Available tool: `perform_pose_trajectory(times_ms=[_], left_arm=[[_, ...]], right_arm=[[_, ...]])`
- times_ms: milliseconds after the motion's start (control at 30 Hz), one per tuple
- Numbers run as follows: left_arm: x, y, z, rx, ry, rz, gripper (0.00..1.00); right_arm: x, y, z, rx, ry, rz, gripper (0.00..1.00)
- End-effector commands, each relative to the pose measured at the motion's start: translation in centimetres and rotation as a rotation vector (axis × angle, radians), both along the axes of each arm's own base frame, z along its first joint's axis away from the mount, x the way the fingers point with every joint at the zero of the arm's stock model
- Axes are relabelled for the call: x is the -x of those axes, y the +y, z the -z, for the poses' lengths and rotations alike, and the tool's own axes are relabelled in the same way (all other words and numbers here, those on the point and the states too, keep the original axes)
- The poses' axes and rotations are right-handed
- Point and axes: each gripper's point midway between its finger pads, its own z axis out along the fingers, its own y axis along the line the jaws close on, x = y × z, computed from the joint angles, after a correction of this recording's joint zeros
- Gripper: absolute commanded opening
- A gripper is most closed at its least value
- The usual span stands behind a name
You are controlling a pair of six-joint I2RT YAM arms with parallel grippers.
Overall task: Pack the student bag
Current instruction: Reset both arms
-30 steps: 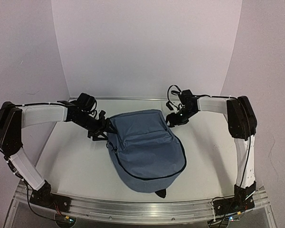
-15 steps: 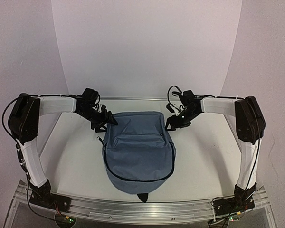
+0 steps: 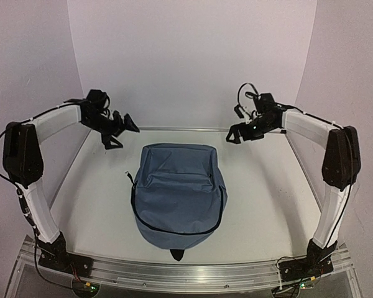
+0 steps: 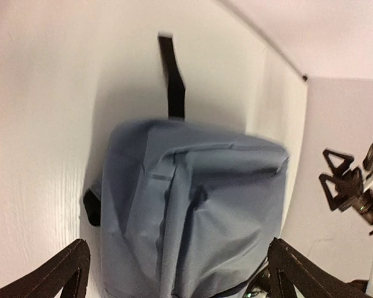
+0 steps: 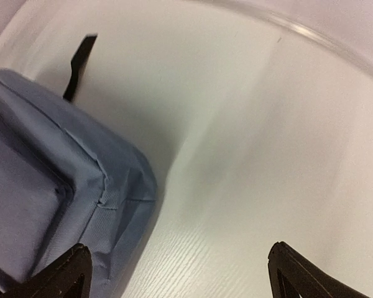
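The student bag point(image 3: 179, 195) lies flat in the middle of the white table, slate-blue with a dark zipper curving round its near half. It takes up the lower middle of the left wrist view point(image 4: 193, 211), with a black strap point(image 4: 173, 74) sticking out past its far end. In the right wrist view only a corner of the bag point(image 5: 43, 186) shows. My left gripper point(image 3: 124, 136) hangs open above the table, off the bag's far left corner. My right gripper point(image 3: 233, 135) hangs open off the far right corner. Neither touches the bag; both hold nothing.
White walls enclose the table at the back and sides. An aluminium rail point(image 3: 186, 270) with the arm bases runs along the near edge. A small black loop point(image 3: 176, 254) pokes out from the bag's near end. The right gripper point(image 4: 348, 183) shows in the left wrist view.
Both grippers have let go of the bag's far corners, opened wide and lifted up and outward. The bag has settled flat, squared up and shifted slightly left.
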Motion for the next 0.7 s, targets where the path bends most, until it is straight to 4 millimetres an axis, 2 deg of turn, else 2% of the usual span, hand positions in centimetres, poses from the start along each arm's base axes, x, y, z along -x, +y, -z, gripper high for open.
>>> perform_pose_trajectory(times_ms=[0, 100, 200, 267, 333, 433, 533, 667], left_arm=[[-1.5, 4.8, -10.0, -0.01, -0.181, -0.049, 1.0], [-1.8, 7.2, -11.6, -0.093, -0.219, -0.1, 1.0], [-1.1, 9.2, -11.5, -0.175, -0.231, -0.15, 1.0], [-0.3, 10.3, -10.2, -0.223, -0.203, -0.187, 1.0], [1.0, 10.9, -7.9, -0.245, -0.145, -0.207, 1.0], [3.0, 11.0, -4.6, -0.226, -0.051, -0.245, 1.0], [4.4, 11.4, -2.6, -0.21, -0.021, -0.301, 1.0], [5.1, 12.0, -1.8, -0.22, -0.014, -0.343, 1.0]], right_arm=[[-1.2, -2.9, -11.7, -0.042, -0.259, 0.058, 0.98], [-1.3, -5.6, -13.9, -0.048, -0.3, 0.126, 0.98], [-0.8, -9.3, -14.2, -0.07, -0.286, 0.216, 0.98], [0.2, -11.1, -13.2, -0.074, -0.254, 0.256, 0.98], [1.8, -12.3, -11.0, -0.068, -0.202, 0.273, 0.98], [4.3, -12.9, -9.4, -0.058, -0.175, 0.265, 0.98], [6.1, -13.2, -8.3, -0.055, -0.157, 0.26, 0.98], [6.9, -13.7, -7.4, -0.06, -0.136, 0.271, 0.98]])
